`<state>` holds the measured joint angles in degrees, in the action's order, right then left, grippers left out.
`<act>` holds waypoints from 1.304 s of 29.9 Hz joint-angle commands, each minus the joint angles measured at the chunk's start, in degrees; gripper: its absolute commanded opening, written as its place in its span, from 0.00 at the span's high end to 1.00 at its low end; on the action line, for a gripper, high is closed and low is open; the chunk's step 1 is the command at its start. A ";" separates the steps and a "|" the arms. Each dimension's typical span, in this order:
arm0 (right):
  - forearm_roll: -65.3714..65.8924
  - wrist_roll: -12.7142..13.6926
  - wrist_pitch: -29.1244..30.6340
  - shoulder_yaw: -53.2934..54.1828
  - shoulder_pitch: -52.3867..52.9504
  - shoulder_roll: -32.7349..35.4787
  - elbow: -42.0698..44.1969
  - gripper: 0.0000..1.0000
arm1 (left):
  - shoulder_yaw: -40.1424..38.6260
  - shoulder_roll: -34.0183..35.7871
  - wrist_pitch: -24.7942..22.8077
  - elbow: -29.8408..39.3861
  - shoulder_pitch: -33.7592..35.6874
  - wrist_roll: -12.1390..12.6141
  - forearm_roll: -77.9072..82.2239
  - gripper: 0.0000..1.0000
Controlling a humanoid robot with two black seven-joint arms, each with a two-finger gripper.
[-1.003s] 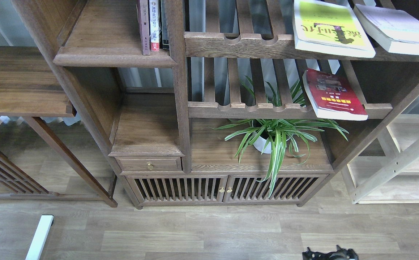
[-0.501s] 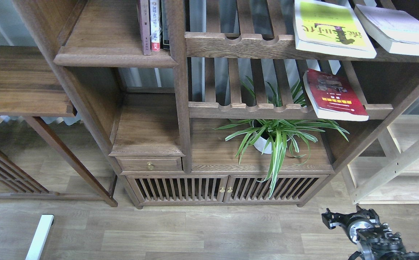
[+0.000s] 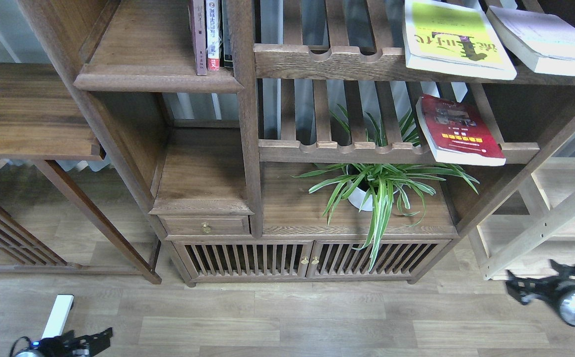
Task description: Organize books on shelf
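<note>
While both arms are hanging low | right gripper looking spread, empty; left gripper can't tell | red book lying on slatted rack (overhanging) | approach slow, grip spine-side, avoid plant.

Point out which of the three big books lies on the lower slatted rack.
The red book with the yellow band. It lies alone on the lower slatted rack, above the plant; the yellow-green book and the pale book lie on the upper rack.
</note>
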<state>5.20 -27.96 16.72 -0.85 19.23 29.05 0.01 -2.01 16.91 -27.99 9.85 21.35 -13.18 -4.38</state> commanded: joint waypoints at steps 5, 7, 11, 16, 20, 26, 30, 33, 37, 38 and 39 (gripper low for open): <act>7.28 -0.04 11.05 0.06 3.09 8.73 5.80 0.00 | -0.01 5.06 -0.01 0.00 2.29 -4.48 -0.02 0.00; 7.46 -0.04 11.28 0.06 3.88 10.06 5.71 0.00 | -0.01 5.94 -0.01 0.00 4.13 -4.49 0.07 0.00; 7.46 -0.04 11.28 0.23 6.16 12.34 5.44 0.00 | -0.10 8.49 -0.01 0.09 9.05 -4.31 -0.02 0.00; 7.46 -0.04 11.28 0.50 7.40 16.12 2.11 0.00 | -0.10 9.99 -0.01 0.61 13.89 -4.05 -0.02 0.00; 7.63 -0.04 11.28 0.50 7.66 18.41 -0.44 0.00 | 0.69 10.08 -0.01 1.32 14.51 -4.22 0.16 0.00; 14.82 -0.04 10.19 0.06 7.58 19.91 -0.53 0.00 | 1.05 10.78 -0.01 1.32 14.25 -6.85 5.42 0.00; 19.40 -0.04 4.40 -0.03 7.40 19.03 -2.54 0.00 | 1.22 8.85 -0.01 1.32 14.51 -7.03 7.62 0.00; 21.86 -0.04 -2.02 -0.47 7.14 19.03 -5.53 0.00 | 1.48 6.48 -0.01 1.40 14.86 -7.21 11.65 0.00; 21.26 -0.04 -2.48 0.76 7.75 19.55 -8.26 0.00 | -1.23 5.77 -0.01 3.07 16.62 -7.39 11.94 0.00; 20.73 -0.04 -2.39 1.02 8.01 19.82 -8.70 0.00 | -3.24 6.38 -0.01 4.64 16.80 -7.21 11.32 0.00; 19.60 -0.04 -1.87 1.37 8.10 20.08 -9.14 0.00 | -5.96 7.78 -0.01 7.27 16.80 -6.77 11.06 0.00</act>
<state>26.54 -28.00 14.39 -0.37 26.94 48.43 -7.79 -2.91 22.79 -28.00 12.77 37.62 -20.51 7.57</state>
